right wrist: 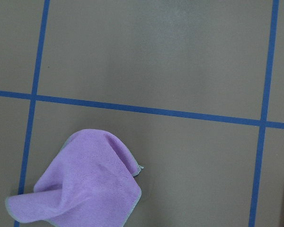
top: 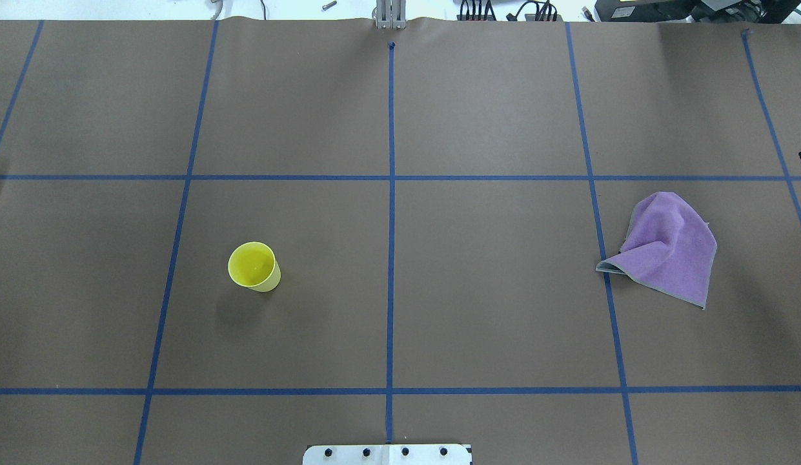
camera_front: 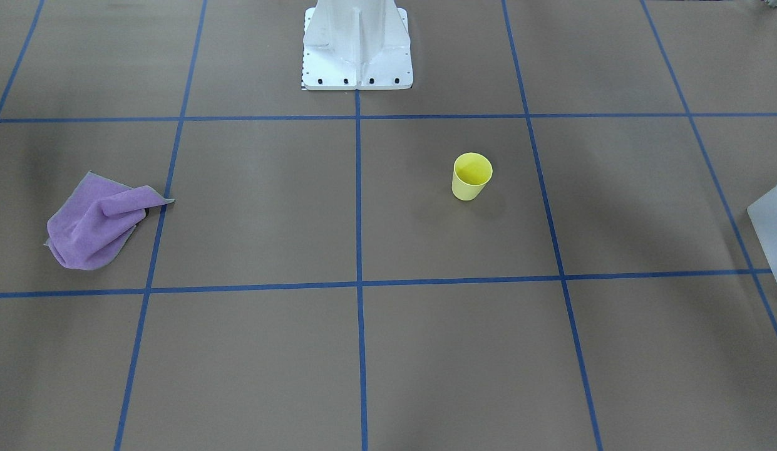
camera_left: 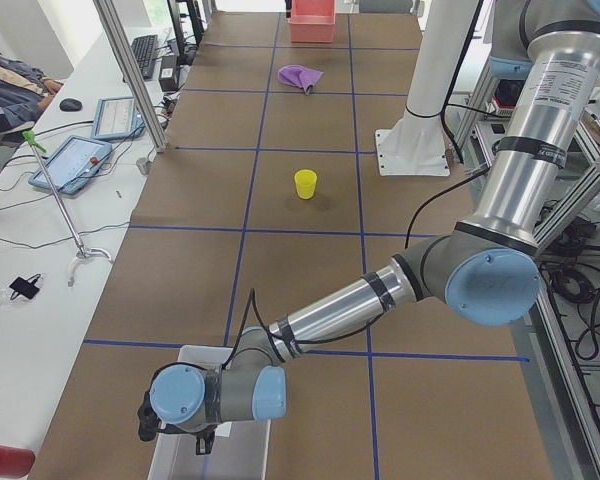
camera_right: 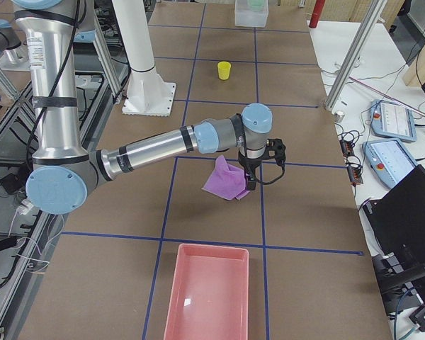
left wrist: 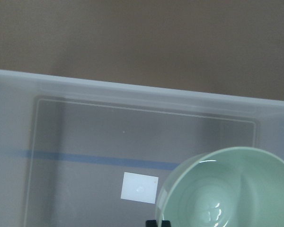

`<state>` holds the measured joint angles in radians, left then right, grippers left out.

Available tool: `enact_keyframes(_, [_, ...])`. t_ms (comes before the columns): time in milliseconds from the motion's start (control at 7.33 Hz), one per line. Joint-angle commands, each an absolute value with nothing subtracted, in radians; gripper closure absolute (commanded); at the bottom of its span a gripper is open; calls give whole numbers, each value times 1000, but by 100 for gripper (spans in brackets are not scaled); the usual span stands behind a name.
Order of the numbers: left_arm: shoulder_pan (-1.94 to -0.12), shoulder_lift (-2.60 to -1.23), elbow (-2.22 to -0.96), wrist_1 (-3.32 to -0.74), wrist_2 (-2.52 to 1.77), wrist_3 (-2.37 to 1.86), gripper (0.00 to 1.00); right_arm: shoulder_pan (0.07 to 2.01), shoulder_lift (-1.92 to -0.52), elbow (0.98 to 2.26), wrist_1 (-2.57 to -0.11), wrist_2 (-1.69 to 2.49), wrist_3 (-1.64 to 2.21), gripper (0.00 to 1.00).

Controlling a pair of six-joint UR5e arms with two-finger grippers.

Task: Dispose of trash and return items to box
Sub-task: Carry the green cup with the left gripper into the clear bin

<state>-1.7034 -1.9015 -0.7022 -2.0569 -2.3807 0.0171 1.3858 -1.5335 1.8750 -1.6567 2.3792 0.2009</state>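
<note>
A yellow cup (camera_front: 471,176) stands upright on the brown table, also seen in the overhead view (top: 253,266). A crumpled purple cloth (top: 668,248) lies on the robot's right side. The translucent box (camera_front: 770,225) stands at the table's left end. My left gripper (camera_left: 205,440) hangs over the box (camera_left: 245,450). Its wrist view shows the box rim (left wrist: 132,90) and a pale green bowl (left wrist: 227,194) in or over the box, with a dark fingertip at the bowl's rim; I cannot tell its grip. My right gripper (camera_right: 251,183) hovers at the cloth (camera_right: 225,180); it is open and empty.
A pink tray (camera_right: 205,290) lies at the table's right end beyond the cloth. The white robot base (camera_front: 357,47) stands at the table's middle rear edge. Blue tape lines mark a grid. Side benches with tablets flank the far edge.
</note>
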Motion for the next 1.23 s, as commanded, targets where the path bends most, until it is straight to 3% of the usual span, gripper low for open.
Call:
enact_keyframes(0, [-1733,-1916,-571,-2115,-2379,-20,100,1385,-1531,1875,-1657,2379,201,0])
enact_keyframes(136, [-1739,-1917,-569,-2131,-2379,-75,100,1384,-1529,1873,-1657,2379,201,0])
enact_keyframes(273, [-1740,-1919,-566,-2134,-2379,-86,79,1384,-1529,1873,-1657,2379,201,0])
enact_keyframes(409, [-1740,-1919,-565,-2137,-2381,-86,32,1384,-1529,1873,-1657,2379,201,0])
enact_keyframes(545, [-1750,-1919,-572,-2173,-2385,-90,1,1384,-1529,1875,-1657,2379,201,0])
enact_keyframes(682, [-1778,-1927,-622,-2181,-2390,-125,1,1384,-1529,1875,-1657,2379,201,0])
enact_keyframes(818, [-1779,-1880,-776,-2172,-2423,-211,1,1384,-1531,1876,-1657,2381,202,0])
enact_keyframes(1091, [-1682,-1658,-1220,-2175,-2471,-391,1,1382,-1532,1873,-1657,2379,201,0])
